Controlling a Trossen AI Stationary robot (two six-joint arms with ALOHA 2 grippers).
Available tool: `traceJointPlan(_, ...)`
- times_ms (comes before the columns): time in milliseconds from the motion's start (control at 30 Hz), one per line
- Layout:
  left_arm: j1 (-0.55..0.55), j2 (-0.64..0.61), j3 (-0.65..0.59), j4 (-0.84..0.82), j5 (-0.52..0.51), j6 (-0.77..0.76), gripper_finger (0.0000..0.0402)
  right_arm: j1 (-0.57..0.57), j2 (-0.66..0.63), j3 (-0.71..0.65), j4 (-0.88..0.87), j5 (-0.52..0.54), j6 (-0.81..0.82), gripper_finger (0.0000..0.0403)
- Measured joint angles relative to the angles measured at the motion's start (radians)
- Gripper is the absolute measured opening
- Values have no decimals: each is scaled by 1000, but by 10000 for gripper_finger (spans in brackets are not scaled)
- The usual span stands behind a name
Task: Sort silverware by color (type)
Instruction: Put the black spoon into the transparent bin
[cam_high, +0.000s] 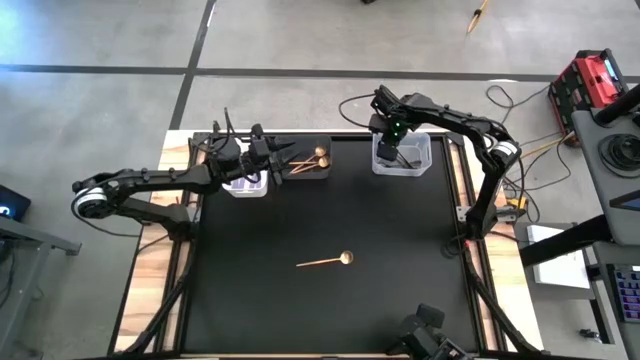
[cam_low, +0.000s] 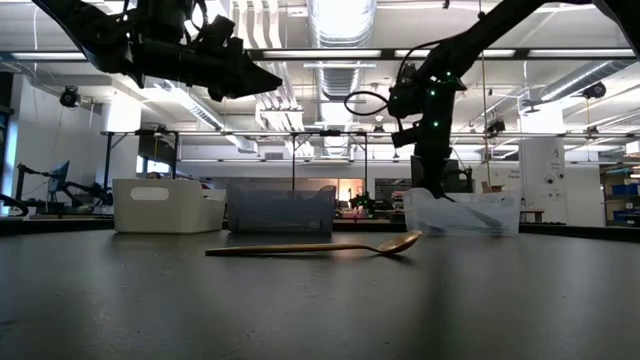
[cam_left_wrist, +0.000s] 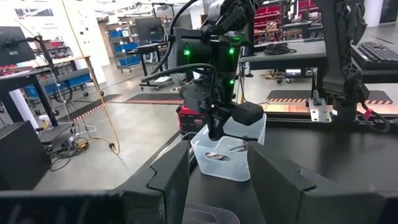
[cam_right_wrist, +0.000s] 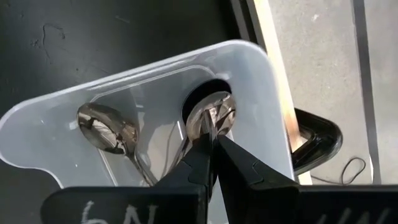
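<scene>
One gold spoon (cam_high: 325, 262) (cam_low: 320, 247) lies flat on the middle of the black mat, with its bowl toward the table's right. My right gripper (cam_right_wrist: 213, 138) (cam_high: 398, 150) reaches steeply down into the clear bin (cam_high: 425, 150) at the far right and is shut on a silver spoon (cam_right_wrist: 211, 112). A second silver spoon (cam_right_wrist: 106, 127) lies on that bin's floor. My left gripper (cam_left_wrist: 217, 180) (cam_high: 283, 160) hovers level above the dark bin (cam_high: 310, 172) at the far left. It is open, with nothing between its fingers. My right gripper pinches the silver spoon between its two fingertips (cam_right_wrist: 200, 155), just behind the bowl (cam_right_wrist: 214, 121). The fingers come steeply from above and hide the handle. The bowl points down inside the clear bin. I cannot tell whether it touches the bin's floor.
A white bin (cam_high: 247, 186) (cam_low: 165, 205) stands next to the dark bin, which holds gold spoons (cam_high: 312, 158). The three bins line the mat's far edge. A camera mount (cam_high: 430, 335) sits at the near edge. The black mat (cam_high: 250, 290) around the lone spoon is bare.
</scene>
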Motion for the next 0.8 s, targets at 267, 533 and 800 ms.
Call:
traceJointPlan(267,0,0,0,-1,-6,0,145,0,0,-51,13,0,-2,12)
traceJointPlan(533,0,0,0,-2,-5,0,145,0,0,-73,55,0,0,12)
traceJointPlan(800,0,0,0,-4,-5,10,145,0,0,-73,64,0,-4,12)
